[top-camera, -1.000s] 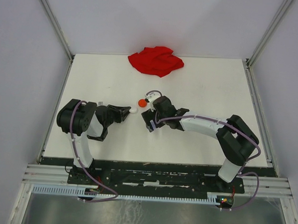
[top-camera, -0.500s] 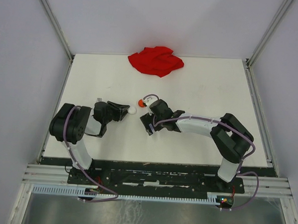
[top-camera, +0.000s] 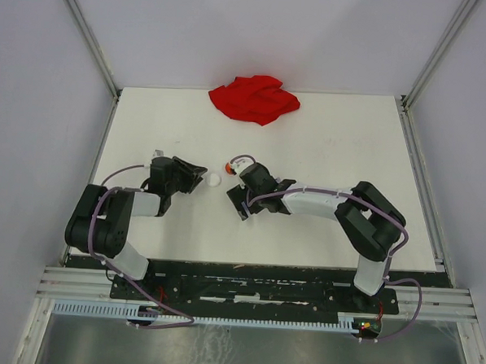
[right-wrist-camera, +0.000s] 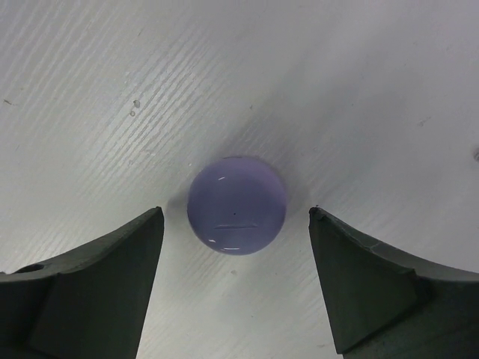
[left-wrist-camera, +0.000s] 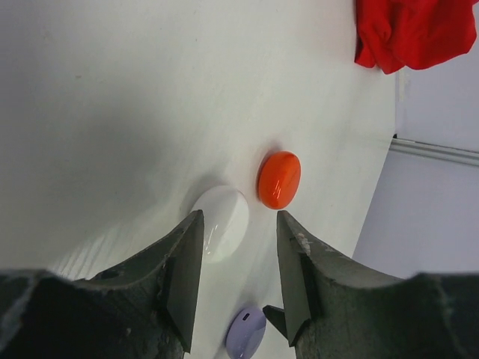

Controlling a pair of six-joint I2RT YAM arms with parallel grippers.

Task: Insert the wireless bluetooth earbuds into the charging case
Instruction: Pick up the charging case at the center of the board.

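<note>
No stemmed earbuds show in any view. Three small round discs lie mid-table: a white disc (top-camera: 214,180) (left-wrist-camera: 221,222), an orange-red disc (top-camera: 228,166) (left-wrist-camera: 279,179) and a lavender disc (right-wrist-camera: 236,205) (left-wrist-camera: 246,333). My left gripper (top-camera: 197,174) (left-wrist-camera: 239,218) is open and empty, with the white disc just past its tips. My right gripper (top-camera: 240,201) (right-wrist-camera: 236,217) is open and points down over the lavender disc, one finger on each side, not touching it. In the top view the right gripper hides the lavender disc.
A crumpled red cloth (top-camera: 254,99) (left-wrist-camera: 415,31) lies at the table's far edge. Metal frame posts and white walls stand along the left, right and far sides.
My left gripper has drawn back to the left, away from the white disc, and its arm has swung lower left. My right gripper has lowered, partly covering the orange-red disc.
</note>
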